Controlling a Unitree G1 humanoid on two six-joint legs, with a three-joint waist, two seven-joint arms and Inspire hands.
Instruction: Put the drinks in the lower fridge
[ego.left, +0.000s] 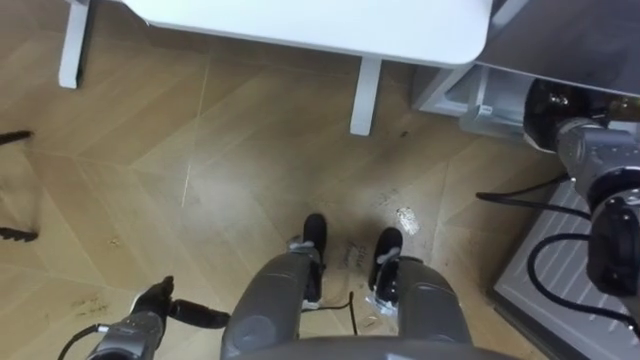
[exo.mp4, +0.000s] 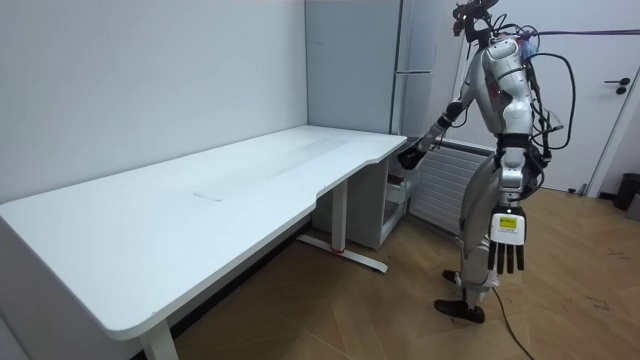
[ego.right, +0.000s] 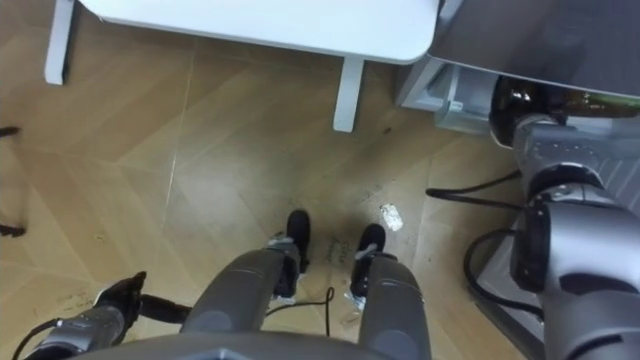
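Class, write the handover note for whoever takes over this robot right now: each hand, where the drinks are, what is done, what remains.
Left hand: open, hanging beside the thigh, holding nothing.
Right hand: stretched out low towards the tall grey fridge, next to the white desk; state unclear.
Drinks: a dark brownish bottle-like shape lies just past the right wrist; held or shelved, I cannot tell.
Done: robot stands at the fridge.
Left: confirm the drink sits inside, then withdraw.
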